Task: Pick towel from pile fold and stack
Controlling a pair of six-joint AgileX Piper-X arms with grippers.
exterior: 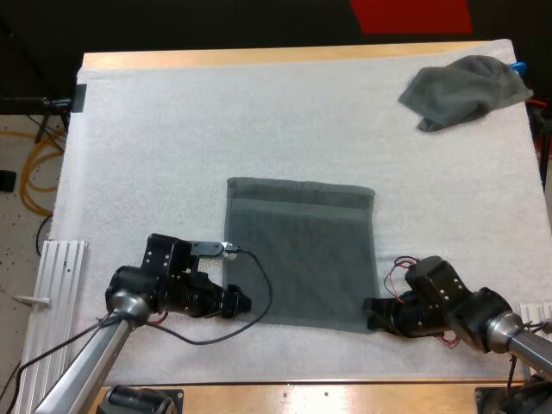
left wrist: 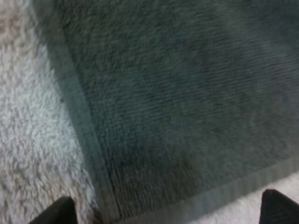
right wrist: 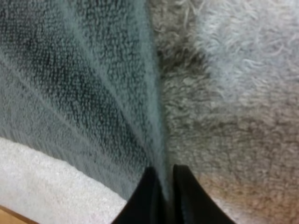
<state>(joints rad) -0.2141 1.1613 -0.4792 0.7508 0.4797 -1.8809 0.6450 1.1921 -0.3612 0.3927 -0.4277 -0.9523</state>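
Observation:
A dark grey-green towel (exterior: 300,250) lies spread flat on the middle of the white mat. My left gripper (exterior: 241,304) moves low at the towel's near left corner. In the left wrist view its fingers (left wrist: 60,212) stand wide apart, open, with the hemmed corner of the towel (left wrist: 177,107) lying between them. My right gripper (exterior: 371,312) is at the near right corner. Its fingers (right wrist: 149,196) are pressed together on the towel's hem (right wrist: 154,116), so it is shut on the towel's edge. A second towel, crumpled (exterior: 466,90), lies at the far right of the mat.
The white mat (exterior: 155,138) covers nearly the whole table. A white slatted rail (exterior: 52,285) lies off the mat's left side. The wooden table edge (exterior: 293,395) runs close along the mat's near side.

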